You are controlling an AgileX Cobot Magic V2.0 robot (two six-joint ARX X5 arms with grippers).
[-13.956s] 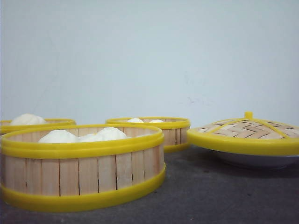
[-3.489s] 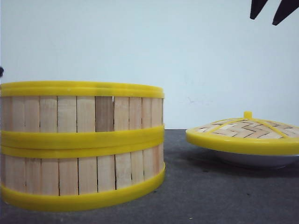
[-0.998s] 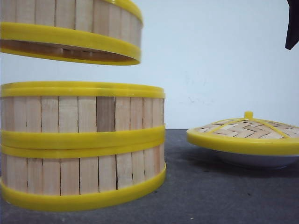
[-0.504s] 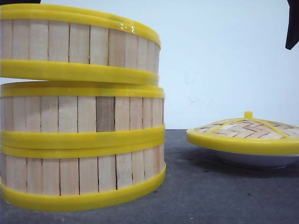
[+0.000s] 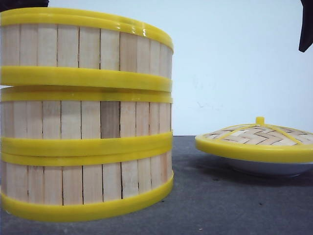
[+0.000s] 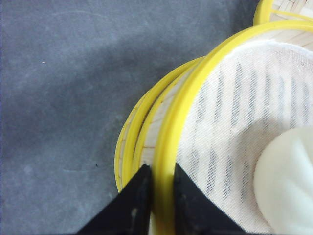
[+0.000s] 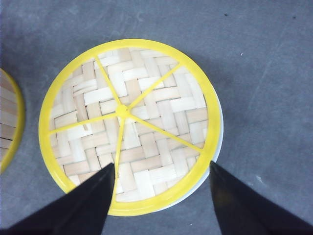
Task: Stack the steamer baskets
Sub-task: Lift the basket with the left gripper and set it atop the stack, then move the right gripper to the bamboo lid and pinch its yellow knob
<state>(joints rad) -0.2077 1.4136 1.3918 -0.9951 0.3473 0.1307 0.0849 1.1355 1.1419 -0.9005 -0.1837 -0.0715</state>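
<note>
My front camera sits low at table height, looking forward, very near the stacked steamer baskets (image 5: pixel 85 112) on the left. My left wrist camera looks straight down, close over the top basket (image 6: pixel 230 122) rim. My right wrist camera looks down from higher on the woven lid (image 7: pixel 128 125), which the front view also shows at right.

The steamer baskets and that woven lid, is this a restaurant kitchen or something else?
Probably a staged test bench, not a kitchen: the stacked steamer baskets and the woven bamboo lid sit on a bare dark grey tabletop before a blank pale wall.
</note>
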